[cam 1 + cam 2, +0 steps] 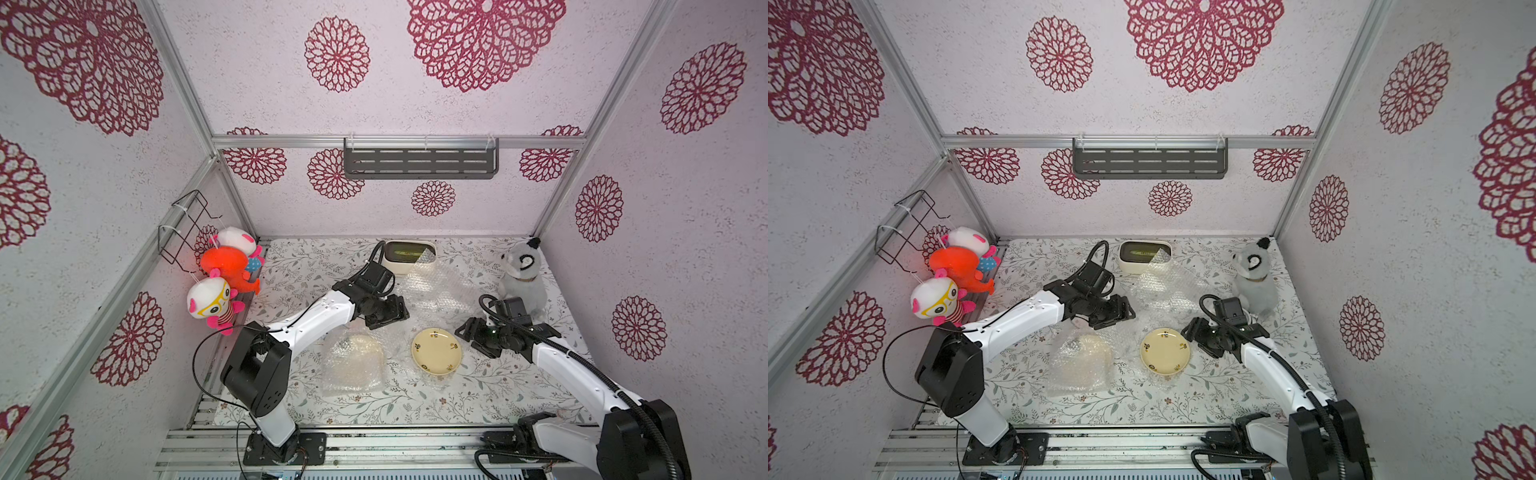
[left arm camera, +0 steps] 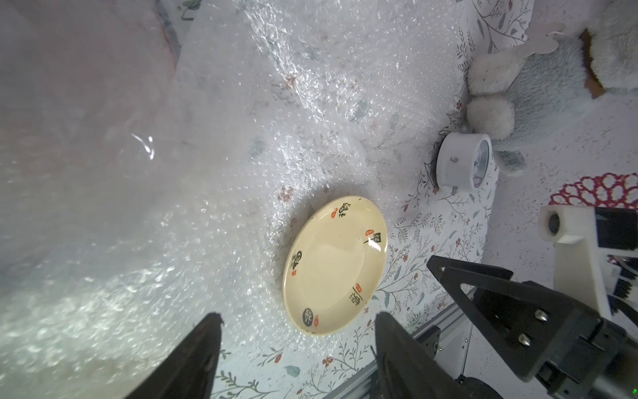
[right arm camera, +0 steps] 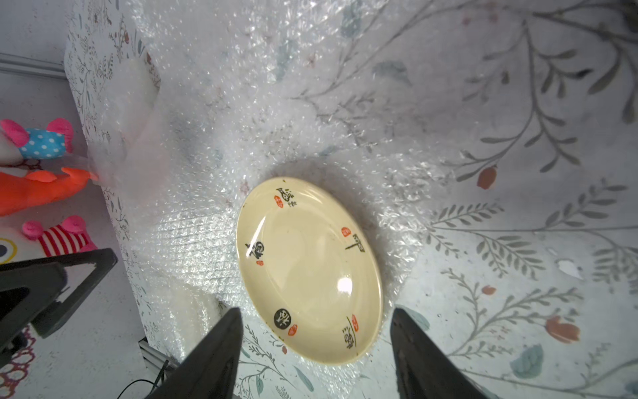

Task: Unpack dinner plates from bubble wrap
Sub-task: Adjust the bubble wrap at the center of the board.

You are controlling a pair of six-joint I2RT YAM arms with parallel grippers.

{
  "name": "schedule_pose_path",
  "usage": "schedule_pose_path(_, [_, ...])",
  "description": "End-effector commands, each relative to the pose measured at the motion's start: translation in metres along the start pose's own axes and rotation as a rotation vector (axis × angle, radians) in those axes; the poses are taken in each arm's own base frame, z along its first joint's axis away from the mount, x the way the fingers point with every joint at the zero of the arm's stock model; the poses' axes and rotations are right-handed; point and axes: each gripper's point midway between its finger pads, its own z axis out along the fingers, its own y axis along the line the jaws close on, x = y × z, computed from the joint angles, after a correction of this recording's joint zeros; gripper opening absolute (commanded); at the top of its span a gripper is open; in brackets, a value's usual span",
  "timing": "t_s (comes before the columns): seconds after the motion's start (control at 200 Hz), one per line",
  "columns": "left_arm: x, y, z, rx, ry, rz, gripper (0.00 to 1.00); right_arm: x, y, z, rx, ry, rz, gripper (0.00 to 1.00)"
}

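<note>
Bare plate: 1 cream dinner plate (image 1: 436, 351) with dark rim motifs lay face up on the spread bubble wrap (image 1: 428, 286), between the 2 grippers.
Wrapped plate: a 2nd plate (image 1: 355, 361) sat bundled in its own wrap, just beside the bare one.
Left arm: the left gripper (image 2: 299, 315) hung over the sheet, jaws spread, nothing between them.
Right arm: the right gripper (image 3: 316, 311) stood near the plate's rim, jaws parted and empty.
Back edge: a cream box (image 1: 409, 255) touched the sheet's corner.
</note>
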Motion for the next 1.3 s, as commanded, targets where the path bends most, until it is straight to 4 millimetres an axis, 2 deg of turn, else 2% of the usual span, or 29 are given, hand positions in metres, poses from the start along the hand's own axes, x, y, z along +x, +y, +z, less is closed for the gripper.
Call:
schedule_pose_path(0.0, [-0.002, -0.002, -0.001, 0.018, 0.002, -0.011, 0.74, -0.023, 0.016, 0.004, -0.073, -0.067, 0.020, 0.69])
schedule_pose_path(0.225, [0.008, 0.006, -0.005, 0.011, 0.009, -0.018, 0.75, -0.033, 0.007, 0.025, -0.054, -0.044, 0.031, 0.69])
schedule_pose_path(0.791, [0.020, 0.016, -0.012, -0.007, 0.023, -0.014, 0.76, -0.028, -0.023, 0.053, 0.002, -0.004, 0.057, 0.68])
schedule_pose_path(0.891, [0.021, 0.018, -0.012, -0.011, 0.024, -0.014, 0.76, -0.029, -0.032, 0.055, 0.036, -0.001, 0.062, 0.68])
schedule_pose_path(1.026, [0.023, 0.021, -0.011, -0.017, 0.024, -0.018, 0.76, -0.026, -0.056, 0.056, 0.143, 0.020, 0.066, 0.68])
schedule_pose_path(1.291, [0.024, 0.024, -0.011, -0.027, 0.023, -0.023, 0.76, -0.035, -0.086, 0.052, 0.263, 0.036, 0.071, 0.69])
